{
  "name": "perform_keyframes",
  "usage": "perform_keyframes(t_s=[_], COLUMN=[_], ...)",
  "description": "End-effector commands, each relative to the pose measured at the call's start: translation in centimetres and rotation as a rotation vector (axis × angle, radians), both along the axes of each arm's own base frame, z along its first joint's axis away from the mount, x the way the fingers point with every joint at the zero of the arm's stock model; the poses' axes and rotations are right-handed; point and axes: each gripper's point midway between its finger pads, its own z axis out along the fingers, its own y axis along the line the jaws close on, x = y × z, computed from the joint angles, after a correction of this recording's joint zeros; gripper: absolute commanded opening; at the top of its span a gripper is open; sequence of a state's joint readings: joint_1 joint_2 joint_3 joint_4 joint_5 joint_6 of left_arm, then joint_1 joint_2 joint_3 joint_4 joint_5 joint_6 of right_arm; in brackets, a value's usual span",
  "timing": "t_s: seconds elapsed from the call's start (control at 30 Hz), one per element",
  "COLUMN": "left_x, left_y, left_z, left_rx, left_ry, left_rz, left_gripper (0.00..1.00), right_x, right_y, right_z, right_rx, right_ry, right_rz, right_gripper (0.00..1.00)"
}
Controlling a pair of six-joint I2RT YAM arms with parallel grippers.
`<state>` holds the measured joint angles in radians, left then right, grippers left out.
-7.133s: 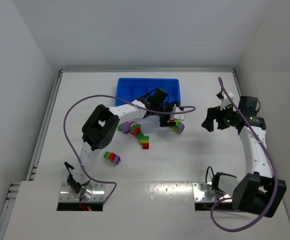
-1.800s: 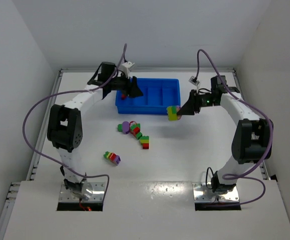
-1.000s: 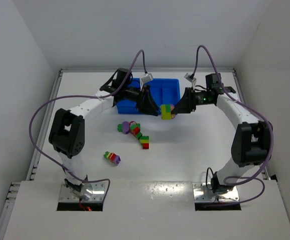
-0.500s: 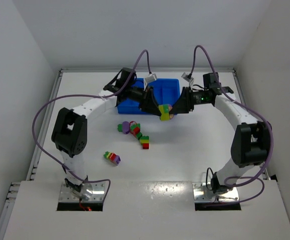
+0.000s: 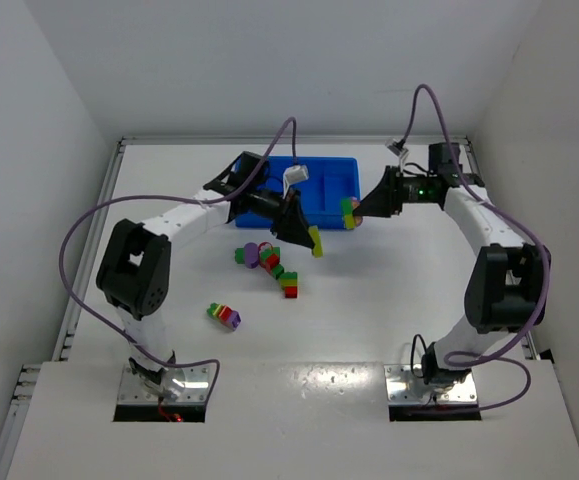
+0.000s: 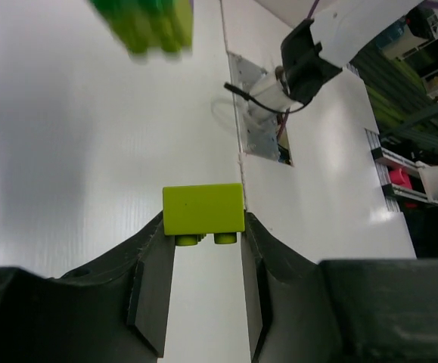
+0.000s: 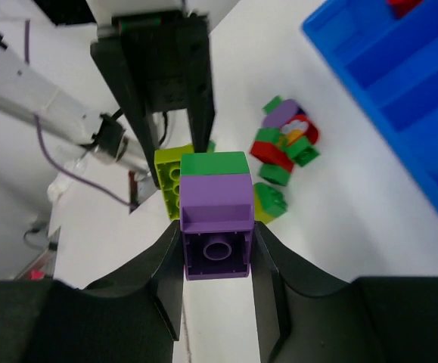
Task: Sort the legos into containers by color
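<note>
My left gripper (image 5: pixel 308 238) is shut on a single yellow lego (image 5: pixel 315 241), just in front of the blue tray of containers (image 5: pixel 319 161). In the left wrist view that yellow lego (image 6: pixel 203 209) sits clamped at the fingertips of the left gripper (image 6: pixel 203 225). My right gripper (image 5: pixel 354 212) is shut on a green-and-purple stack (image 5: pixel 348 211) beside the tray's front right corner. In the right wrist view the purple brick (image 7: pixel 215 219) with green on top fills the right gripper (image 7: pixel 215 246). Beyond it lies the yellow lego (image 7: pixel 166 180).
A cluster of loose legos (image 5: pixel 266 257) and a multicolour stack (image 5: pixel 289 284) lie in front of the tray. Another small stack (image 5: pixel 224 316) sits nearer the left arm's base. A red brick (image 7: pixel 402 6) shows in a tray compartment (image 7: pixel 400 83).
The left gripper shut on the stack held by the right gripper. The two then pulled apart: the yellow lego went with the left, the green-purple part stayed with the right.
</note>
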<state>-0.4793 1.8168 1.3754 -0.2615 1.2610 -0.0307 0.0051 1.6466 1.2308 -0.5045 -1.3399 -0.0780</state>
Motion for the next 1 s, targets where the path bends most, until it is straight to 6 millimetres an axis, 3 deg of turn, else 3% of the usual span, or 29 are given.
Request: perform_keyframes(t_s=[0.0, 0.07, 0.13, 0.2, 0.23, 0.27, 0.3, 0.4, 0.43, 0.47, 0.57, 0.63, 0.67, 0.97], left_x=[-0.6, -0.2, 1.9, 5.6, 9.9, 12.3, 16.3, 21.1, 22.4, 24.8, 25.5, 25.7, 25.9, 28.0], left_y=[1.7, 2.0, 2.5, 2.6, 3.7, 4.3, 5.8, 7.3, 7.0, 8.1, 7.8, 7.0, 7.2, 8.0], left_z=[0.4, 0.5, -0.3, 0.3, 0.3, 1.5, 1.6, 2.1, -0.7, 1.0, -2.1, -2.8, -4.3, -6.6], left_rx=[-0.01, 0.0, 0.066, 0.098, 0.177, 0.171, 0.243, 0.345, 0.425, 0.475, 0.559, 0.577, 0.608, 0.674], left_ry=[-0.066, -0.083, -0.134, -0.178, -0.247, -0.31, -0.359, -0.439, -0.416, -0.464, -0.451, -0.459, -0.451, -0.491], left_rz=[-0.001, 0.021, 0.113, 0.268, 0.455, 0.546, 0.736, 0.966, 0.989, 1.118, 1.138, 1.162, 1.165, 1.221], left_gripper=[0.0, 0.0, 0.0, 0.0, 0.0, 0.0, 0.0, 0.0, 0.0, 0.0, 0.0, 0.0, 0.0, 0.03], right_x=[1.4, 1.5, 1.5, 1.4, 1.4, 1.3, 1.2, 1.0, 0.8, 1.0, 0.7, 0.8, 0.8, 1.0], right_y=[-2.0, -2.4, -2.4, -2.7, -2.8, -2.8, -2.8, -3.0, -2.9, -3.0, -3.3, -3.4, -3.8, -4.4], right_z=[2.5, 2.2, 2.2, 2.3, 1.8, 1.7, 1.8, 1.4, 1.7, 1.5, 1.5, 1.4, 1.6, 1.3], right_rx=[0.014, 0.014, 0.014, 0.006, -0.003, -0.004, -0.016, -0.035, -0.035, -0.046, -0.054, -0.061, -0.062, -0.068], right_ry=[-0.094, -0.085, -0.085, -0.082, -0.083, -0.08, -0.086, -0.079, -0.088, -0.088, -0.091, -0.09, -0.099, -0.08], right_rz=[-0.053, -0.064, -0.064, -0.078, -0.083, -0.081, -0.086, -0.098, -0.098, -0.107, -0.122, -0.127, -0.138, -0.164], right_gripper=[0.0, 0.0, 0.0, 0.0, 0.0, 0.0, 0.0, 0.0, 0.0, 0.0, 0.0, 0.0, 0.0, 0.0])
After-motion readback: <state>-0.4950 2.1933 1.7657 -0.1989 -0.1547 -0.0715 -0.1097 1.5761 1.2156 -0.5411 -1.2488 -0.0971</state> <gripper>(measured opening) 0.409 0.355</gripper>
